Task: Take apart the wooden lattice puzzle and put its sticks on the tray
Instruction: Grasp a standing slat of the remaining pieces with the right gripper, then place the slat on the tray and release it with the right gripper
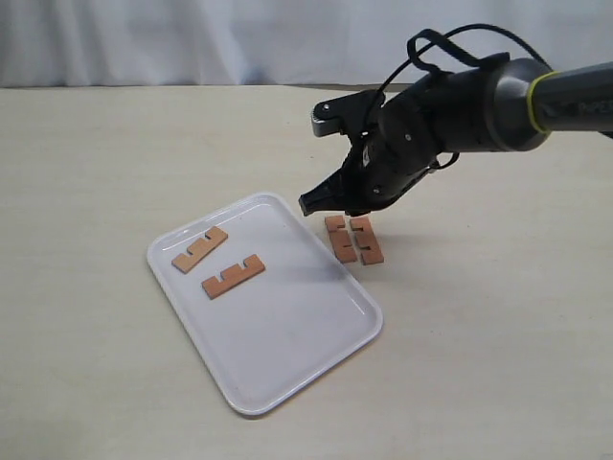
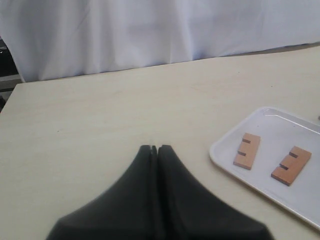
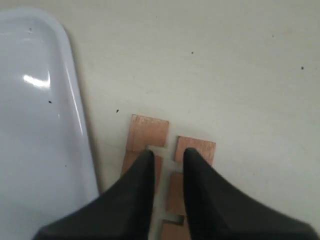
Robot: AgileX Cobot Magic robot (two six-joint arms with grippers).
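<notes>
Two sticks [image 1: 233,275] already lie on the tray [image 1: 287,345]; the other pair [image 1: 368,244] lies on the counter [image 1: 479,335] just beside the tray's rim. Right claw [image 3: 167,152] hovers above that pair, slightly parted and empty. Left claw [image 2: 153,149] is clenched, idle. Next, I'd say: drop and pinch one slat.

Legible markings: none found in any view.
No text, label, brand, number or sign can be read on the tray [image 1: 287,331], the sticks [image 1: 200,249], the table [image 1: 96,144], the left gripper [image 2: 154,148] or the right gripper [image 3: 165,153]; all visible surfaces are plain.
</notes>
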